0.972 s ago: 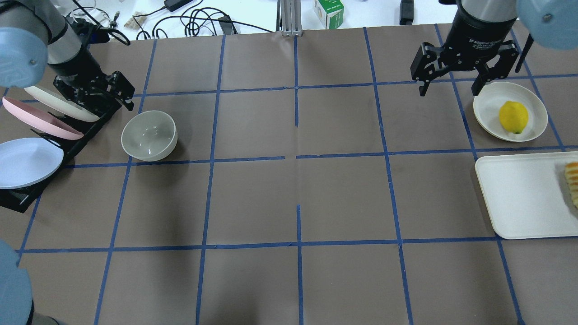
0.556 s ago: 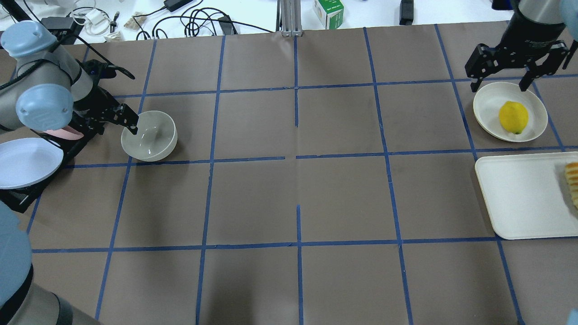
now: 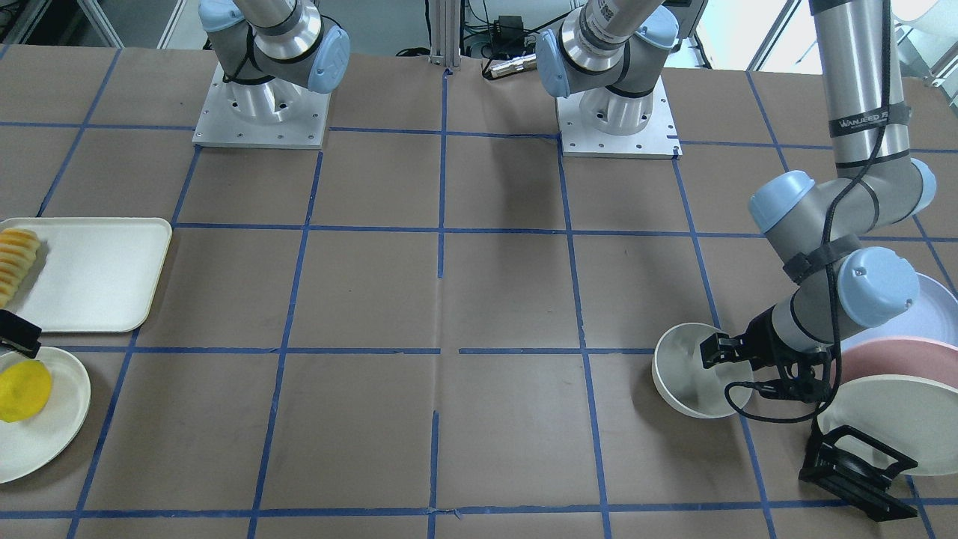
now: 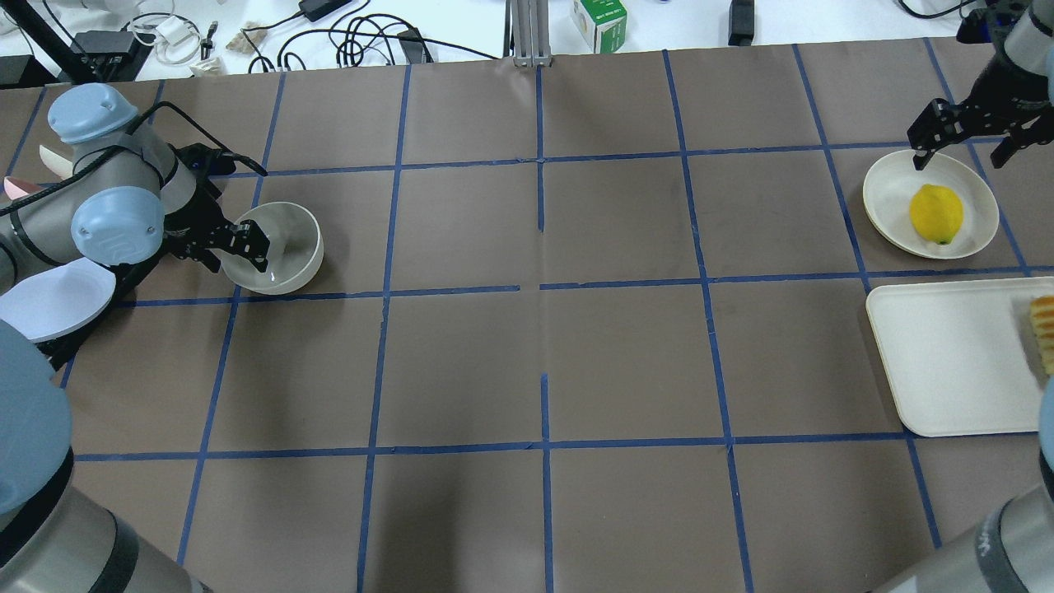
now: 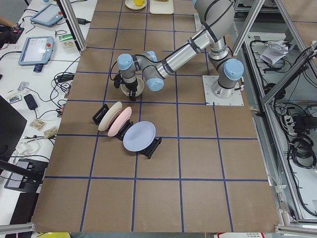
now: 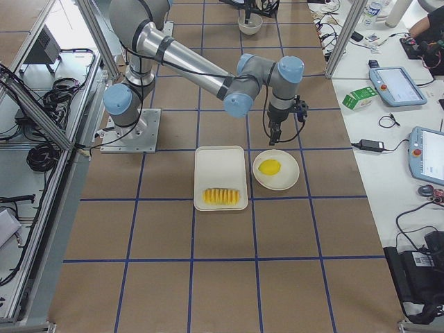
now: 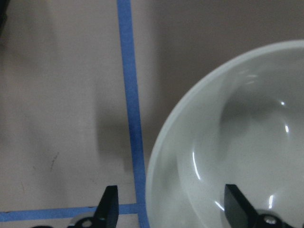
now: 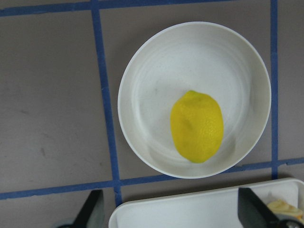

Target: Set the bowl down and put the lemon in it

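Cream-white, the bowl (image 4: 292, 247) stands on your robot's left side, its rim straddled by the left gripper (image 4: 249, 245) — jaws spread, contact hard to judge. The lemon (image 4: 936, 213) lies on the flat plate (image 4: 885, 193), well apart; the right gripper (image 4: 962, 155) hangs above the plate's far edge, spread and empty — arm cut off.

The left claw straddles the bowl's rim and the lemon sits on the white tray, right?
No, the lemon sits on the round plate beside the tray, as the right wrist view shows. The left claw does straddle the rim of the bowl.
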Robot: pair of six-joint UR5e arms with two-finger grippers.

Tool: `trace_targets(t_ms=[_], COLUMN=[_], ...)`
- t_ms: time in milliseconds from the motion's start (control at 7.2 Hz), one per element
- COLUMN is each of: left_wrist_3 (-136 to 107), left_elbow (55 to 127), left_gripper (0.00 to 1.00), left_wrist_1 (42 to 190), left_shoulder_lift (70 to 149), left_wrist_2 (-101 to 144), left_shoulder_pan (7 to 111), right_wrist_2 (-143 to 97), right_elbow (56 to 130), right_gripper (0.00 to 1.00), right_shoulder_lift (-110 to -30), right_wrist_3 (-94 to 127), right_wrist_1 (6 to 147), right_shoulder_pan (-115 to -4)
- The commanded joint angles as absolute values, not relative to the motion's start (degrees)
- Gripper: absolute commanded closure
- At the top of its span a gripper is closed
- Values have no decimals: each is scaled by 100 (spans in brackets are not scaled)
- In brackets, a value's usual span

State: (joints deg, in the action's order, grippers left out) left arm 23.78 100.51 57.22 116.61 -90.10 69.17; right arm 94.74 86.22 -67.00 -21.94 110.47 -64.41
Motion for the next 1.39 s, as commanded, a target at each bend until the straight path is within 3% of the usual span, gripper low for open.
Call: trace_targets(t_ms=[0,694,833,972,1111,1250], left_wrist_3=[2382,2015,1465,946,697,146], left_elbow=[9967,9879,9870,9870,9870,9905], left_gripper=[100,100,100,100,100,100], left_wrist_1=[5704,6000,6020,6021,6012,6003], left_shoulder_lift=[11751,11190,11154,11127,11127,11179], left_wrist_2=[-8983,-8458,-8368,-8332,-8045,-7833], left_shoulder_pan=[6917,7345,7739,8213,8601,8926], right_wrist_2=[9475,9466,9457,9457,9474,9492], right_elbow=[8622,8657,8657,8649,8596,8578], right_gripper=[0,0,18,74,100,100], right_shoulder_lift=[-5998,-5477,-5458,-5493,-5476,-5528], right_wrist_3=[-2741,-3330,-3357,-3349,-3392,-3393], right_wrist_1=[11774,11997,11997,11971,11971,11901], right_shoulder_pan=[-6128,-6012,-6012,-6012,-6012,-6012])
